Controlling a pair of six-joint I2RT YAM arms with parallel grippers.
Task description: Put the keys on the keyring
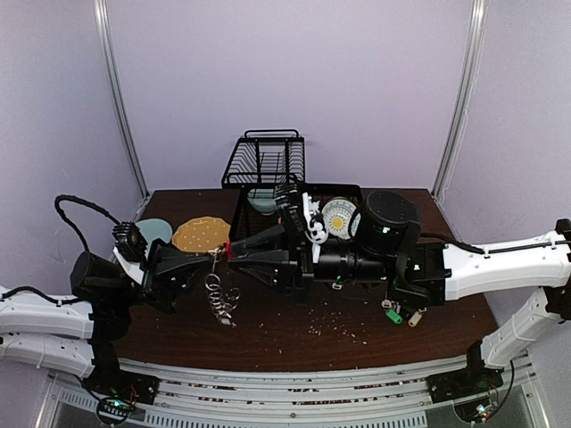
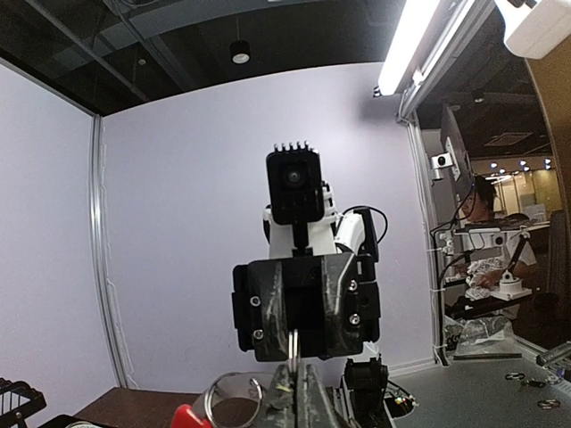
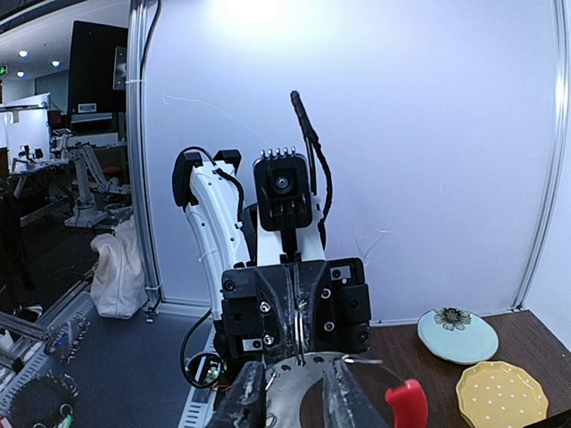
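Note:
The keyring (image 1: 215, 259) hangs in the air between my two grippers, which face each other tip to tip. Silver keys (image 1: 219, 301) dangle from it above the table. My left gripper (image 1: 212, 254) is shut on the ring's thin wire (image 2: 300, 349); a loop (image 2: 234, 375) and the red sleeve (image 2: 189, 417) show beside its fingers. My right gripper (image 3: 297, 392) stands open, its fingers apart on either side of a flat perforated metal arc (image 3: 304, 371) of the ring. The red sleeve (image 3: 403, 402) sits just right of them.
A bunch with green and yellow tags (image 1: 401, 315) lies under the right arm. Behind are a black crate (image 1: 259, 209), a wire dish rack (image 1: 265, 160), a dial timer (image 1: 339, 217), a yellow plate (image 1: 201, 234) and a pale blue plate (image 1: 157, 229). Crumbs dot the brown table (image 1: 321, 334).

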